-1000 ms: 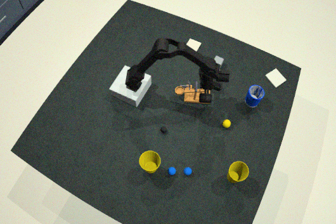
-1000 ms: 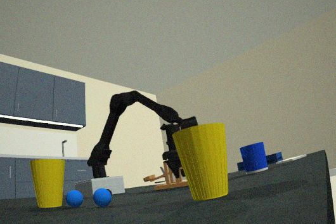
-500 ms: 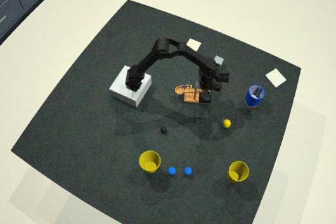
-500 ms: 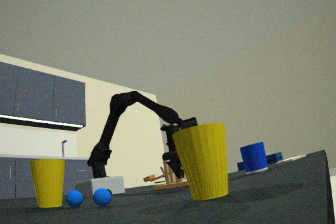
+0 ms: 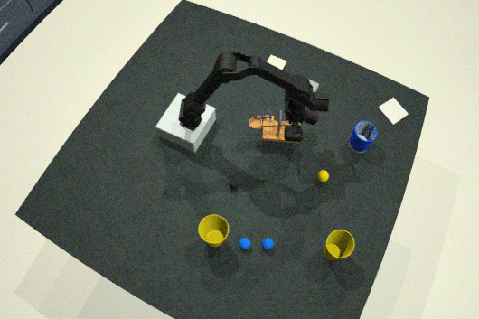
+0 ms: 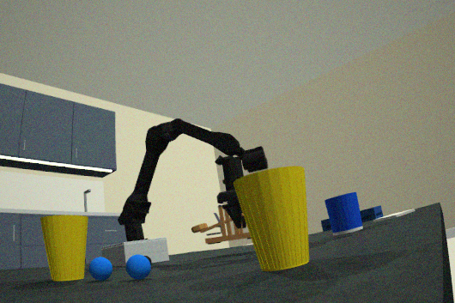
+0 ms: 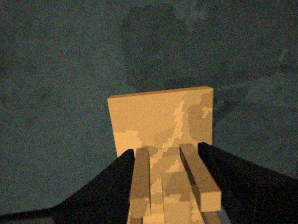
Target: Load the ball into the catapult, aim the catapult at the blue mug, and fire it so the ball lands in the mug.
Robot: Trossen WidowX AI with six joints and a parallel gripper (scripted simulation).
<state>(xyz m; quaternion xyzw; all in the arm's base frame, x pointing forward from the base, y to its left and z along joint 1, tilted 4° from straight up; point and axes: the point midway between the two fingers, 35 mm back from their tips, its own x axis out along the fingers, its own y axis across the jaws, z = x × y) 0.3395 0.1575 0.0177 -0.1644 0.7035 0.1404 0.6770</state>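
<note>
The orange wooden catapult (image 5: 271, 133) (image 6: 215, 240) (image 7: 150, 115) is held a little above the dark mat, its throwing cup (image 5: 255, 123) (image 6: 199, 227) pointing toward the arm's base; no ball shows in the cup. My gripper (image 5: 293, 131) (image 6: 241, 222) (image 7: 165, 151) points down and is shut on the catapult's frame, one finger outside each of its two sloping bars. The blue mug (image 5: 362, 136) (image 6: 343, 212) stands upright beyond the catapult's far end. A yellow ball (image 5: 323, 176) lies between them, off to one side. Two blue balls (image 5: 245, 243) (image 5: 267, 243) lie farther off.
Two yellow cups (image 5: 213, 230) (image 5: 339, 245) stand upright on either side of the blue balls. A small black ball (image 5: 233, 185) lies in the arm's shadow. White flat squares (image 5: 277, 61) (image 5: 393, 110) lie toward the far edge of the dark mat (image 5: 113, 176).
</note>
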